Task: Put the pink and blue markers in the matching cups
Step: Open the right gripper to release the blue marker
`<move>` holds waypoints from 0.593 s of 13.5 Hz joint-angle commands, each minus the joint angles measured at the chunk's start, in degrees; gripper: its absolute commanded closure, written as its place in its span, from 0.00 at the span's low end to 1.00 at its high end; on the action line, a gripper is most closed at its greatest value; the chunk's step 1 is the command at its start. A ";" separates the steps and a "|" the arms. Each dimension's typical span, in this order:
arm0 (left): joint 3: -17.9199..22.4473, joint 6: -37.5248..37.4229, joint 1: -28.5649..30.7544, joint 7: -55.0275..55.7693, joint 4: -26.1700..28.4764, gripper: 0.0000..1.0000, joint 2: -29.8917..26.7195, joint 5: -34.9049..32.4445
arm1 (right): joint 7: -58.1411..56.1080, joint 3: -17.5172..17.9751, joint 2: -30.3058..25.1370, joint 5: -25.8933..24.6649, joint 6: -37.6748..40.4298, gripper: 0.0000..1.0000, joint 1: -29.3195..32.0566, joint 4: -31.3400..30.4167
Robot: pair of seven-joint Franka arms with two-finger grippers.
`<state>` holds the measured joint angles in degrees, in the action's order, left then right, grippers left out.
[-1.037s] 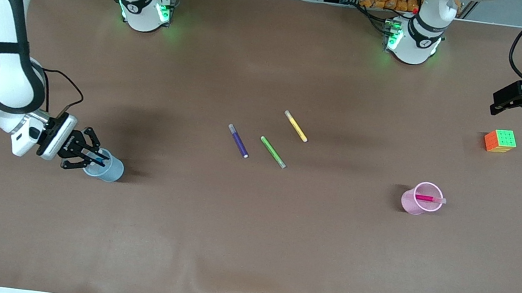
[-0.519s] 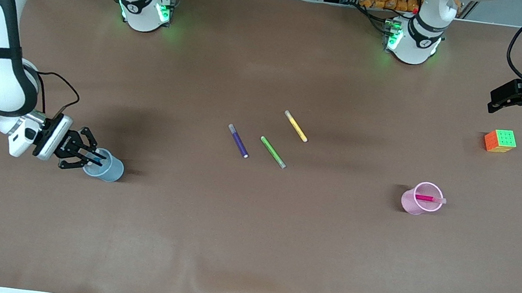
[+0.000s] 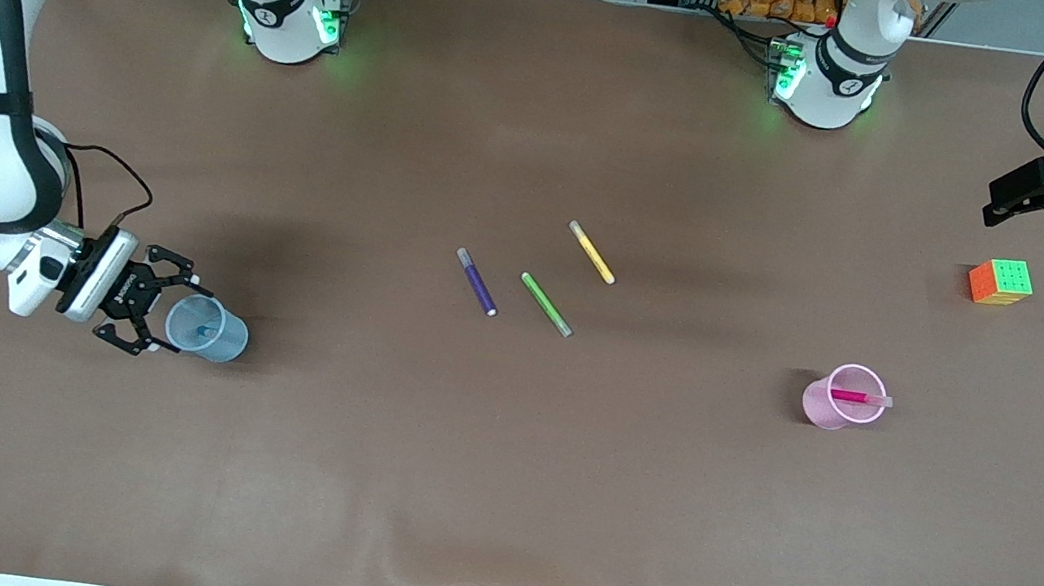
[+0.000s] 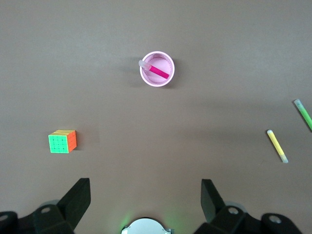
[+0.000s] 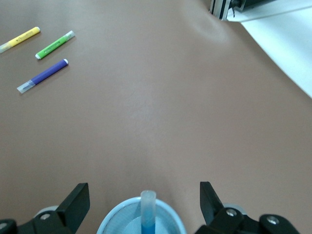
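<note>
The blue marker (image 3: 201, 330) stands in the light blue cup (image 3: 218, 339) toward the right arm's end of the table, pale end up. My right gripper (image 3: 182, 314) is open over the cup's edge with nothing between its fingers. In the right wrist view the blue marker (image 5: 147, 209) leans in the blue cup (image 5: 109, 224), and the right gripper (image 5: 142, 187) has its jaws spread wide on either side. The pink marker (image 3: 856, 398) lies slanted in the pink cup (image 3: 815, 402). My left gripper (image 3: 996, 201) waits open, high over the left arm's end.
A purple marker (image 3: 477, 282), a green marker (image 3: 546, 304) and a yellow marker (image 3: 592, 252) lie loose mid-table. A colourful puzzle cube (image 3: 1001, 281) sits near the left arm's end, farther from the front camera than the pink cup.
My right gripper has opened and let go of the blue marker, which now stands in the blue cup. The gripper has drawn back a little toward the right arm's end.
</note>
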<state>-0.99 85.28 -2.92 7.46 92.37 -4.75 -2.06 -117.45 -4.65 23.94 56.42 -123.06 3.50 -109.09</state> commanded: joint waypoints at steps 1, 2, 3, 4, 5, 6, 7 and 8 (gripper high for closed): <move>0.11 -1.17 0.20 -0.87 -0.35 0.00 -0.70 1.01 | 4.56 0.78 -0.47 0.46 1.33 0.00 0.98 1.78; 0.11 -1.61 0.11 -0.87 -0.27 0.00 -0.70 1.01 | 8.51 0.78 -0.65 0.36 1.25 0.00 0.89 1.78; 0.03 -1.87 0.11 -0.87 -0.27 0.00 -0.70 0.92 | 11.77 0.69 -1.17 0.19 1.16 0.00 0.63 1.78; 0.03 -1.96 0.11 -0.87 -0.27 0.00 -0.79 0.92 | 14.07 0.69 -1.61 -0.60 0.90 0.00 0.19 1.78; 0.03 -2.14 0.11 -0.96 -0.27 0.00 -0.88 0.92 | 17.40 0.60 -2.14 -2.08 0.63 0.00 -0.51 2.04; 0.03 -2.14 0.11 -0.87 -0.27 0.00 -0.96 0.92 | 22.13 0.60 -2.93 -5.23 0.63 0.00 -0.95 2.74; -0.06 -2.23 0.11 -0.87 -0.27 0.00 -1.05 0.92 | 27.22 0.69 -3.80 -8.74 0.63 0.00 -1.04 3.18; -0.06 -2.23 0.11 -0.96 -0.27 0.00 -1.14 0.92 | 32.23 0.78 -5.20 -11.91 0.72 0.00 -1.31 3.36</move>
<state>-1.04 84.17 -2.95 7.45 92.30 -4.80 -2.06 -93.70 -4.08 21.94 49.38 -122.62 2.70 -105.72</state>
